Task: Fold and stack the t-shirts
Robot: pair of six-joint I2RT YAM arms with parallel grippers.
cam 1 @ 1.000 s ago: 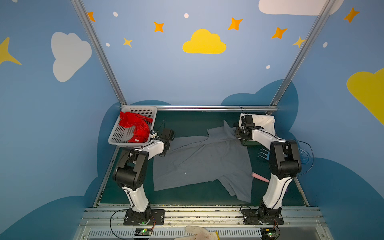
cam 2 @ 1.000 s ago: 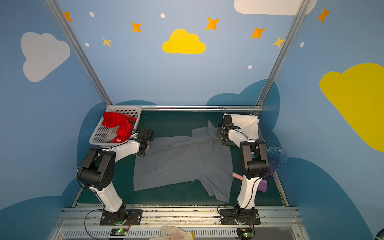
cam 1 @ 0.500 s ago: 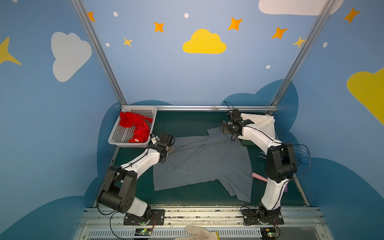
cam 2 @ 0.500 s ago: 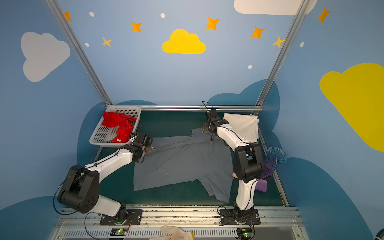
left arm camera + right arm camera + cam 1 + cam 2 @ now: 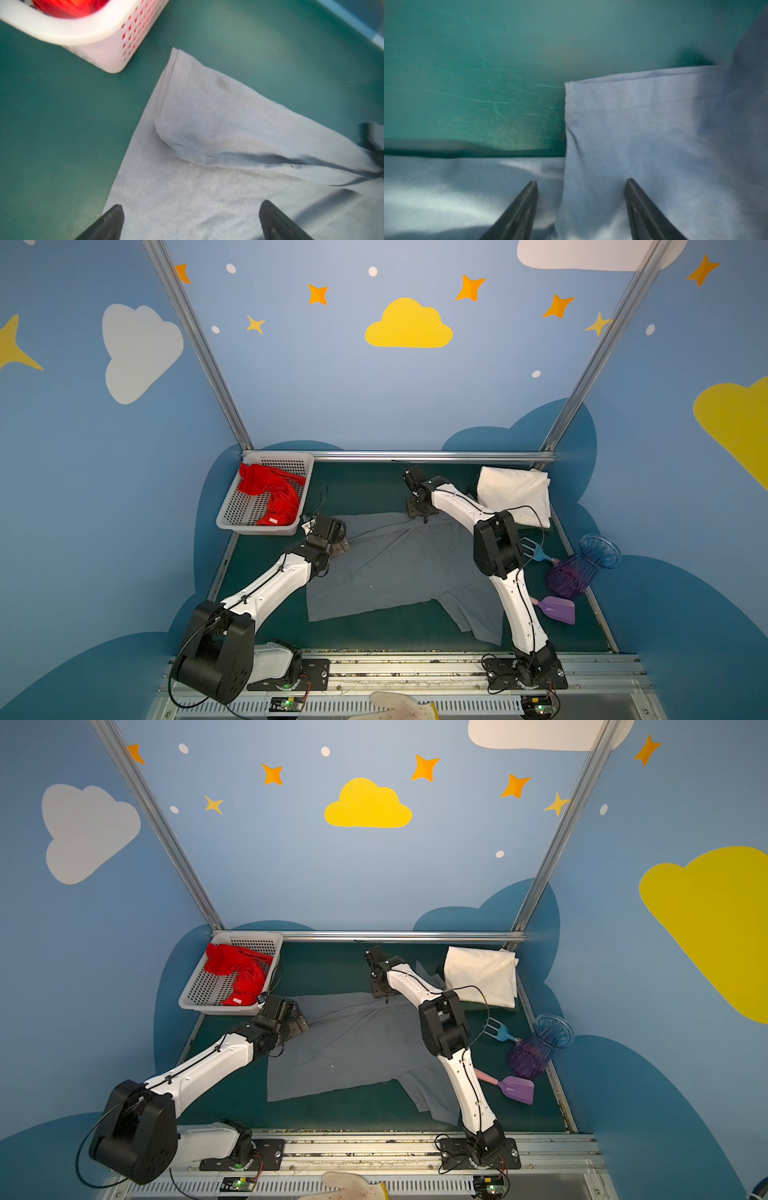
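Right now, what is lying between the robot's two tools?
The slate grey cloth t-shirt lies spread out between the left tool and the right tool; both top views show it.

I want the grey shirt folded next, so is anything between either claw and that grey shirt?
Nothing visible does. The left claw and right claw both hang open right over the slate grey cloth t-shirt; the white perforated plastic basket sits apart beside it.

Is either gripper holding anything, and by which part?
Nothing is held. The left gripper and right gripper both have open jaws above the grey shirt, clamping no cloth.
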